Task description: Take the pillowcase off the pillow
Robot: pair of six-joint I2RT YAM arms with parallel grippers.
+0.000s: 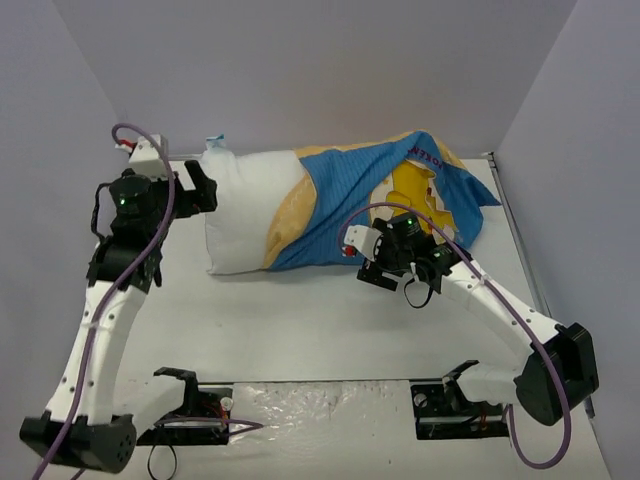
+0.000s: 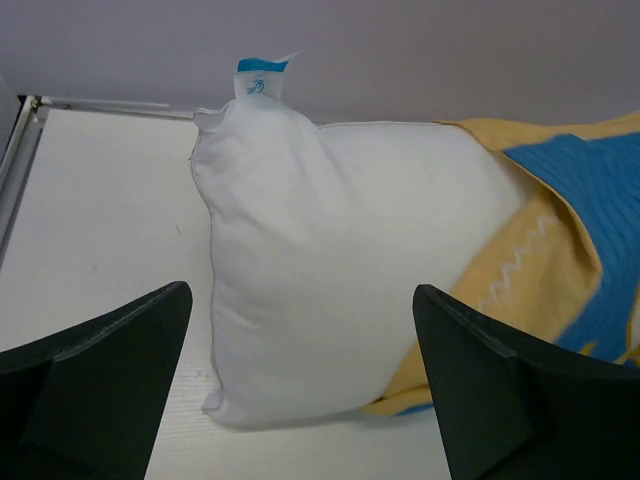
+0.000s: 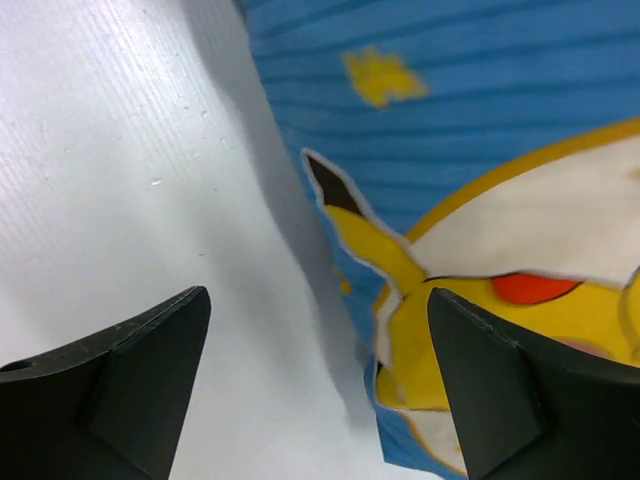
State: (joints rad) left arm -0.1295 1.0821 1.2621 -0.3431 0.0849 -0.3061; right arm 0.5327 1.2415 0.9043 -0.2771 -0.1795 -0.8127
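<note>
The pillow point(image 1: 243, 215) lies across the upper middle of the top view on the white surface point(image 1: 320, 330). Its left half is bare, and its right half sits inside the pillowcase point(image 1: 345, 215). The rim of the pillowcase is folded back near the middle of the pillow, showing a mustard lining with a white zigzag line. A small blue tag point(image 2: 262, 78) stands up at the pillow's far left corner, at the upper centre of my left wrist view.

My left gripper point(image 1: 203, 190) is at the pillow's bare left end, in the upper left of the top view. Its fingers are spread wide and hold nothing. In the wrist view the white end of the pillow fills the gap between them. I cannot tell whether either finger touches it.

My right gripper point(image 3: 318, 295) is also spread wide and holds nothing. It hangs over the near edge of the pillowcase, right of centre in the top view. In its wrist view the left finger is over bare surface and the right finger is over the yellow cartoon print point(image 3: 460, 320).
</note>
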